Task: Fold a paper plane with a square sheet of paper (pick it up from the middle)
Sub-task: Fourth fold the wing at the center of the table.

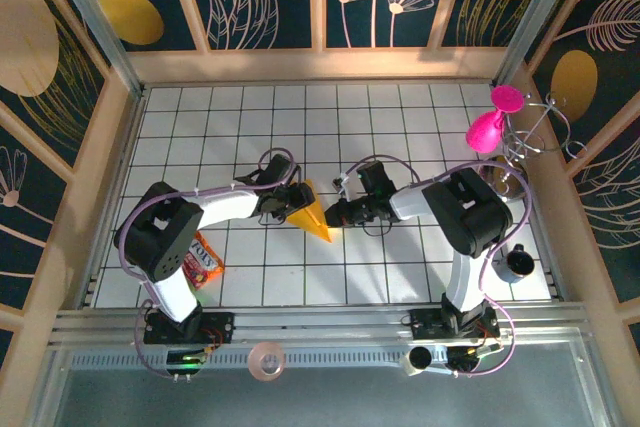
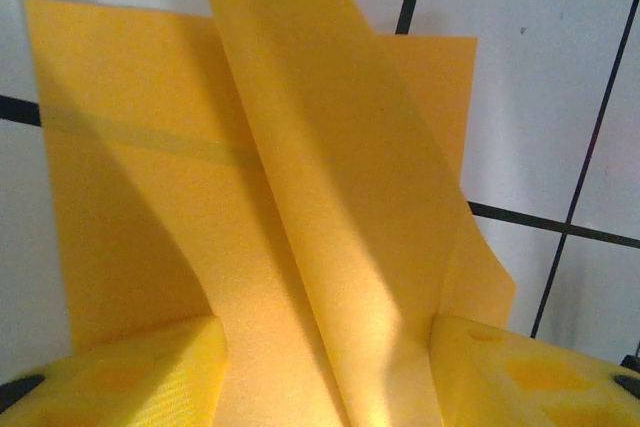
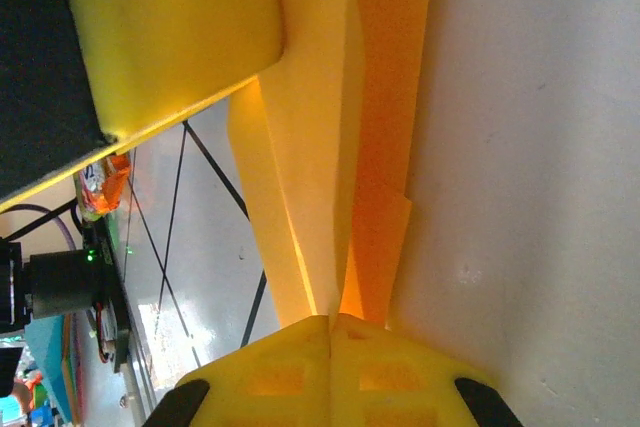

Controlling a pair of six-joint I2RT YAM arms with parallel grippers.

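The square sheet of paper, orange-yellow, is folded into a narrow pointed paper plane [image 1: 313,215] lying mid-table between both arms. My right gripper [image 1: 335,215] comes at it from the right. In the right wrist view its jaws [image 3: 331,332] are pressed together on the plane's folded layers [image 3: 320,177] near the tip. My left gripper [image 1: 292,199] is at the wide end. In the left wrist view its fingers [image 2: 130,377] stand apart, open [image 2: 330,377], on either side of a raised flap of the paper [image 2: 300,197]. A left finger [image 3: 180,27] also shows in the right wrist view.
A multicoloured snack packet [image 1: 203,259] lies by the left arm's base. A pink balloon-like figure [image 1: 492,125] on a wire stand [image 1: 535,137] is at the back right, with a black cup [image 1: 519,263] near the right edge. A tape roll [image 1: 267,360] sits on the front rail.
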